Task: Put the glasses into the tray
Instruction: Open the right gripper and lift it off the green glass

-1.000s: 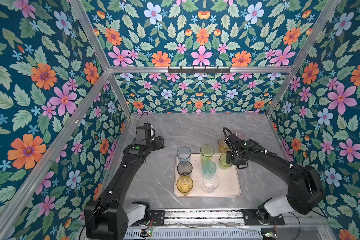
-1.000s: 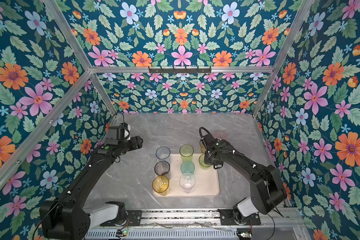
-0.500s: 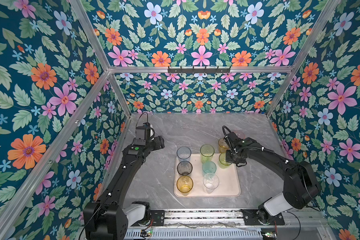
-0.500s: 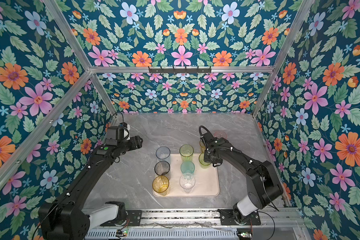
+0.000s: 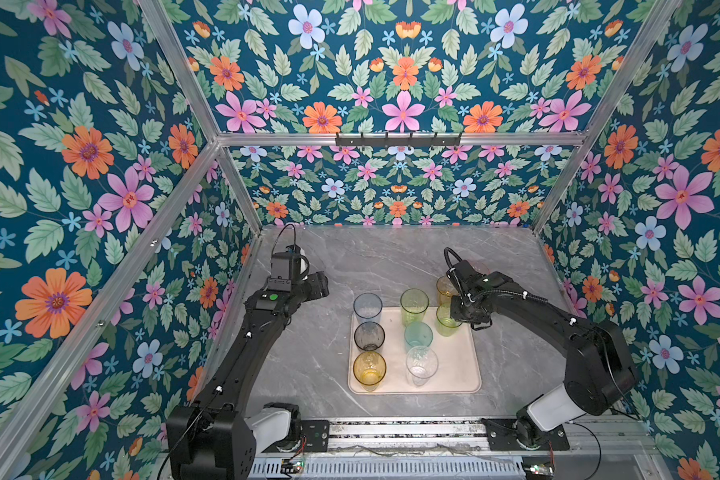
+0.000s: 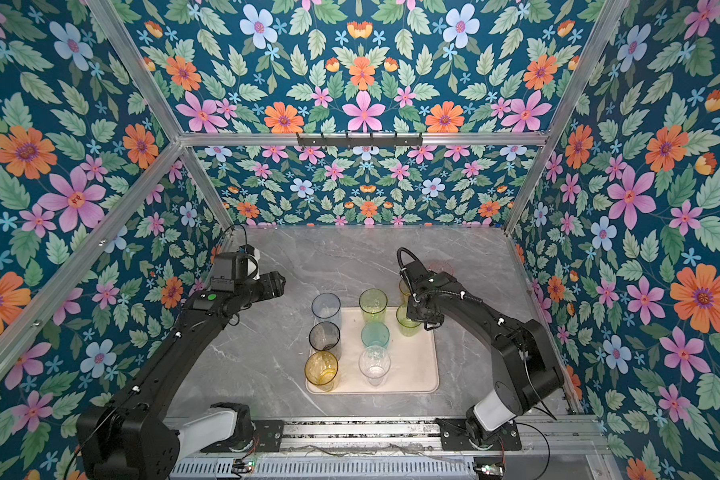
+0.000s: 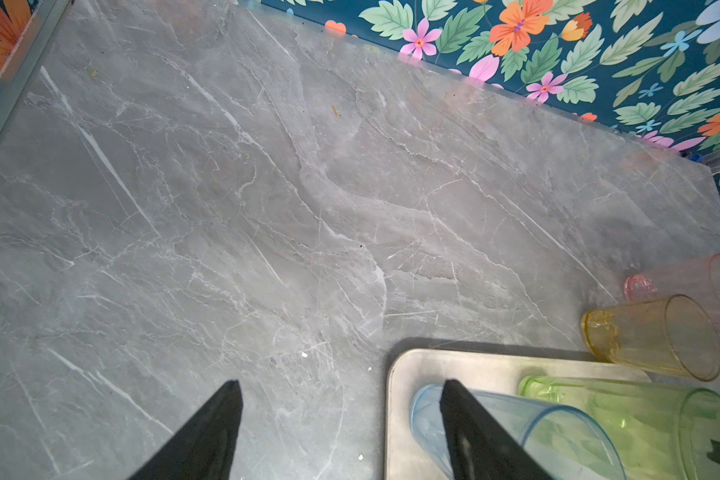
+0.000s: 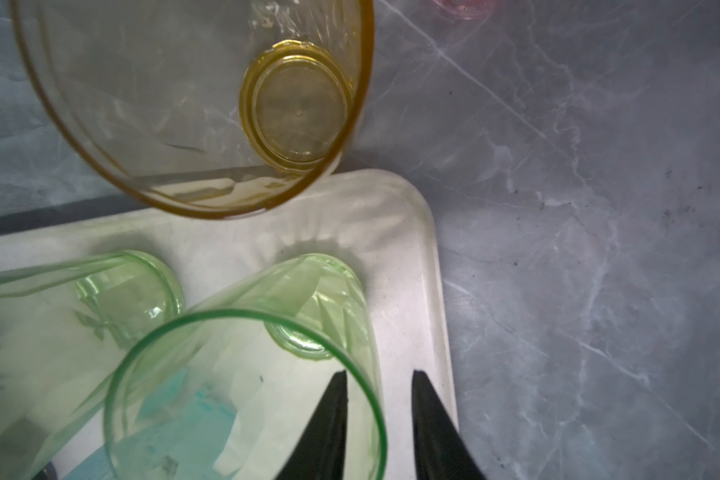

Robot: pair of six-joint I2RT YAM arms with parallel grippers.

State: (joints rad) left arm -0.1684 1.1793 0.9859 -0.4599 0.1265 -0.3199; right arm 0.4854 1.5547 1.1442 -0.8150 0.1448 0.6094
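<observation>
Teal wallpaper (image 5: 80, 187) crowded with orange, pink and pale blue flowers covers the left, back and right walls, framed by bare aluminium rails (image 5: 113, 282); a black hook bar (image 5: 398, 139) runs across the back; below lies the desk (image 5: 391, 257), grey marble-look with pale veins; the left arm (image 5: 242, 353) reaches over its left part, the left jaws wide apart and empty above bare stone, just beside the far left corner of the tray (image 5: 454, 374); this beige-pink, low-rimmed tray sits at the desk's near middle; along its left side, far to near, stand the blue glass (image 5: 367, 307), smoke-grey glass (image 5: 369, 336) and amber glass (image 5: 369, 368); next come the tall yellow-green glass (image 5: 414, 305), teal glass (image 5: 418, 334) and clear glass (image 5: 421, 363); the short green glass (image 5: 445, 324) stands upright in the far right corner; the right jaws are slightly parted astride its rim, one finger inside, one outside, neither visibly pressing; beyond the tray's far edge, on the desk, stand the yellow glass (image 5: 444, 286) and the pink glass (image 7: 682, 282), partly hidden in the top views by the right arm (image 5: 558, 328).
</observation>
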